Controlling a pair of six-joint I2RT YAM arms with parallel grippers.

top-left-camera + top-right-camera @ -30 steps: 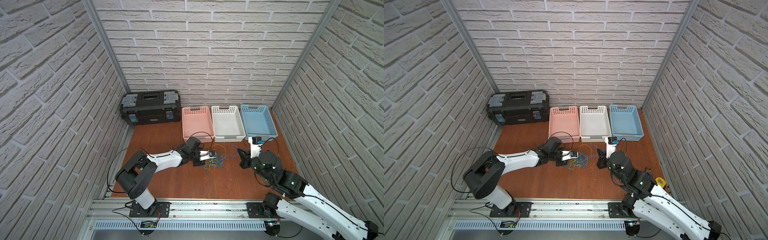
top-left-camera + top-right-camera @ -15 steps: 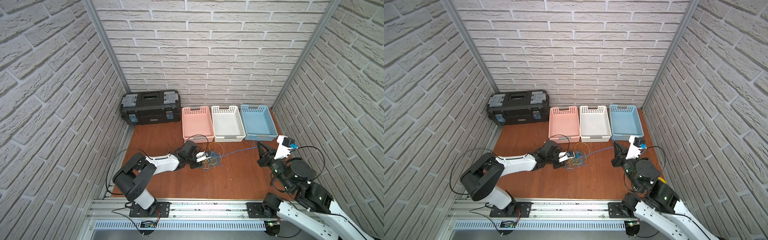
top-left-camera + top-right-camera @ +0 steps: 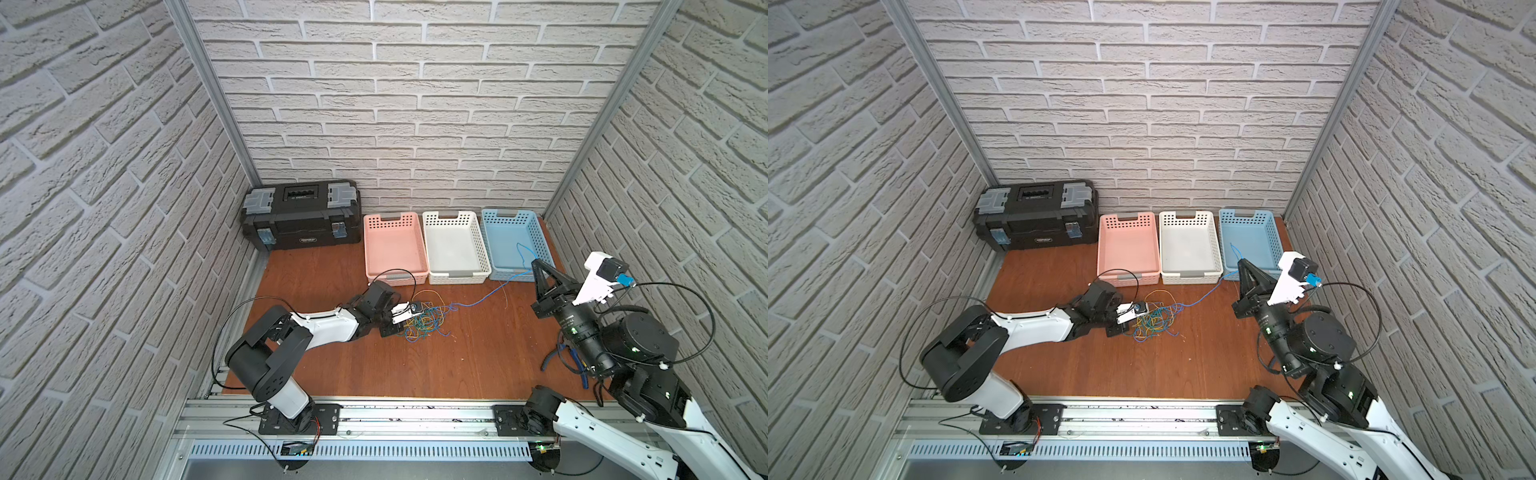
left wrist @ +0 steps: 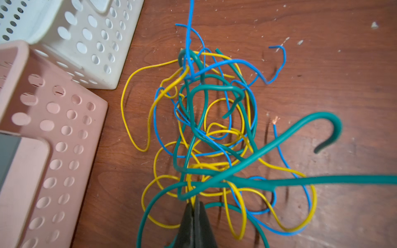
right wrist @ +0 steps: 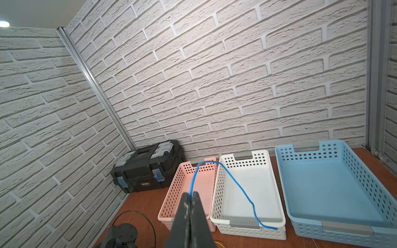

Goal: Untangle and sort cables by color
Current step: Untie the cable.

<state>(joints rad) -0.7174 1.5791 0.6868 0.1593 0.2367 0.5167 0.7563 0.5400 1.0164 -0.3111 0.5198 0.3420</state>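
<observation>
- My right fingers (image 5: 182,219) are clenched on the blue cable (image 5: 239,186), pinching it just below a bend.
- In the right wrist view, the short end beyond the pinch arches up and drops in a loose curve.
- In both top views these fingers are raised off the tabletop (image 3: 478,357), at the near edge of the blue basket (image 3: 503,237). The cable's short end curls over that basket.
- From the pinch, the long part of the blue cable slopes down across the tabletop in a nearly straight line into the tangle (image 3: 424,324).
- My left fingers (image 4: 187,225) are low on the tabletop and pressed together at the near edge of the tangle. They are grasping a yellow cable (image 4: 190,186) where it runs in between the tips.
- The tangle is a knot of yellow, blue and green cables lying in front of the pink basket (image 3: 395,253) and the white basket (image 3: 453,249). Its loops cross over one another.
- One thick green strand arches up out of the tangle close to the left wrist camera.
- A black toolbox (image 3: 301,216) sits against the back wall, beside the pink basket.
</observation>
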